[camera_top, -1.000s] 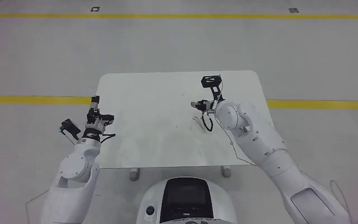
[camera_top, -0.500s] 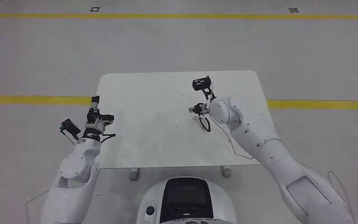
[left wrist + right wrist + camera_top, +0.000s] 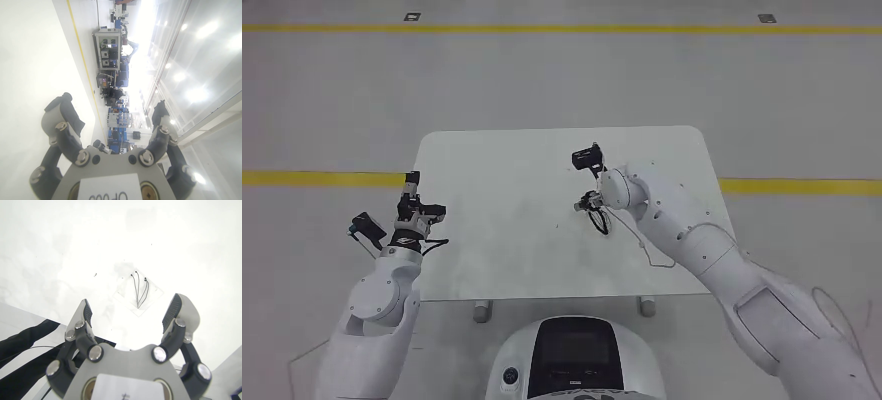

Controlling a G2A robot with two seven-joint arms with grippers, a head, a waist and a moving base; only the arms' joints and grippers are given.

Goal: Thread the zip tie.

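A small bunch of thin black zip ties (image 3: 140, 289) lies fanned out on a clear square sheet (image 3: 155, 294) on the white table (image 3: 512, 220). In the top view the zip ties (image 3: 600, 222) sit right of the table's middle. My right gripper (image 3: 130, 299) hangs open above them with nothing between its fingers; from above, the right gripper (image 3: 585, 204) is just left of the ties. My left gripper (image 3: 113, 106) is open and holds nothing, pointing away into the room. In the top view the left gripper (image 3: 410, 190) is at the table's left edge.
The tabletop is bare white around the ties, with wide free room between the two arms. The table's near edge (image 3: 28, 311) shows beside the right gripper. A thin cable (image 3: 652, 255) trails along the right arm.
The right arm has swung left, bringing its gripper over the zip ties' left side. The left arm has not moved.
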